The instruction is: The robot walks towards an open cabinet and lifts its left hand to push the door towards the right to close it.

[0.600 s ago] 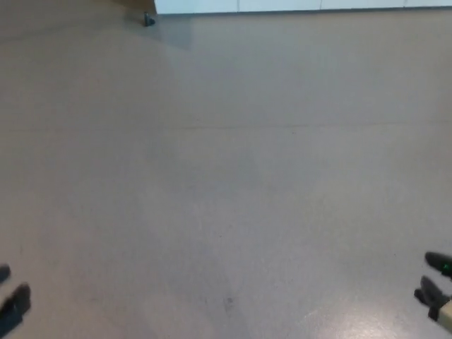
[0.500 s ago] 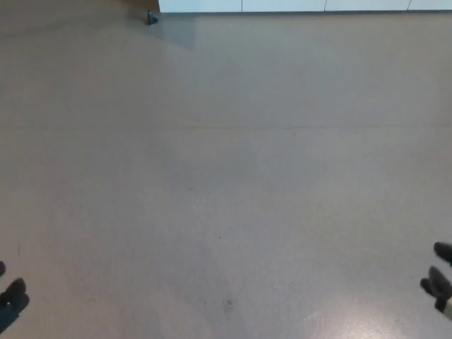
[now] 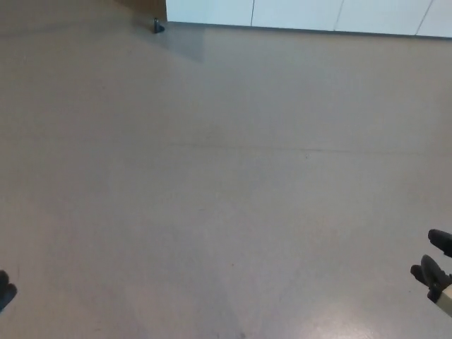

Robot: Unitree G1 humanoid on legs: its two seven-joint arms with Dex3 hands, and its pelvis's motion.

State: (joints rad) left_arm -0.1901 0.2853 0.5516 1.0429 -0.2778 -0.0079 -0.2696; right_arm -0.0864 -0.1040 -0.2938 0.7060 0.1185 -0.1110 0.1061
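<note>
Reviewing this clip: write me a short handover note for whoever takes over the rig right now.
Left robot hand: only a sliver shows at the lower left edge, low; open or shut cannot be told.
Right robot hand: low at the lower right edge, fingers apart, holding nothing.
White cabinet fronts run along the top edge, across a stretch of bare floor. A small dark object sits at their left end.
Done: nothing on the door; no hand is raised.
Left: finish the walk, lift the left hand, push the door rightward shut.
</note>
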